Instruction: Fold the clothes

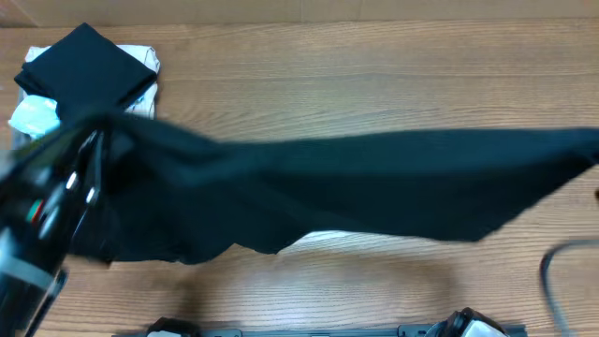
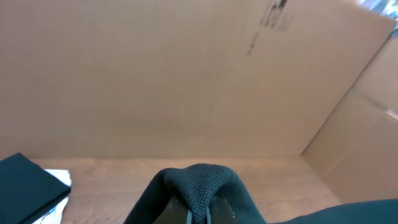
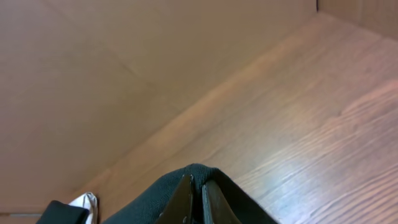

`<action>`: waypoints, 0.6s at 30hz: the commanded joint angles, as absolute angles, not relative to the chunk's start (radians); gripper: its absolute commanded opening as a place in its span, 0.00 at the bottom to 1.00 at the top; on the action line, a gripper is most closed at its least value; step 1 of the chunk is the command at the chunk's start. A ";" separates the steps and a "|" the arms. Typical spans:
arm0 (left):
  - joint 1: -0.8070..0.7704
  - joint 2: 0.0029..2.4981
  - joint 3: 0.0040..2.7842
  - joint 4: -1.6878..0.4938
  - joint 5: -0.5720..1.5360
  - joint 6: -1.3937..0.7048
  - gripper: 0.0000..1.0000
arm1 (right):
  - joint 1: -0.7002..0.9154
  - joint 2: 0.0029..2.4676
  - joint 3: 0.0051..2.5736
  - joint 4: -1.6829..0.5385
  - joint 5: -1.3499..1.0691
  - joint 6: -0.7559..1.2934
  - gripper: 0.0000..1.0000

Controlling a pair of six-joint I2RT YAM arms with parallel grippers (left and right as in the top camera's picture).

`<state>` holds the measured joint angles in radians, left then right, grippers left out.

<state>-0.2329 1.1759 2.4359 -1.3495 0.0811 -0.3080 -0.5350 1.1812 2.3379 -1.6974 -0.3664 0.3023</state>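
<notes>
Black shirt [image 1: 374,183] is stretched out in a long band across the middle of the overhead view, from centre left to the right edge. It is lifted above the wooden table [image 1: 374,75], and its lower edge sags toward lower centre.

Left gripper [image 1: 92,145] sits at centre left of the overhead view, blurred, with the left end of the shirt gathered at it. In the left wrist view the left gripper [image 2: 199,214] is at bottom centre. Its jaws are clenched on a bunched fold of the shirt [image 2: 199,180], which drapes over both fingers.

Right gripper [image 3: 198,199] appears at bottom centre of the right wrist view. Its fingers [image 3: 183,200] are pressed together with the shirt [image 3: 155,202] pinched between them, and the fabric falls away on both sides. The overhead view does not show this gripper; the shirt runs off the right edge there.

A stack of folded garments [image 1: 89,65] lies on the table at upper left of the overhead view, with a black piece on top and paler pieces beneath. The shirt's left end overlaps the stack's lower edge in the frame; contact cannot be determined. The same stack [image 2: 25,186] shows at lower left of the left wrist view.

A cardboard wall [image 2: 155,74] stands behind the table. A grey cable [image 1: 552,271] lies at lower right of the overhead view, apart from the shirt.
</notes>
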 commanded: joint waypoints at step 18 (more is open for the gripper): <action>-0.228 1.139 2.411 -1.533 -0.044 -0.363 0.04 | -0.342 1.028 2.144 -1.694 -0.189 0.402 0.04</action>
<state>-0.2329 1.0893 2.4279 -1.5455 0.0738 -0.3454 -0.3515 1.0157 2.1948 -1.6993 -0.3351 0.3637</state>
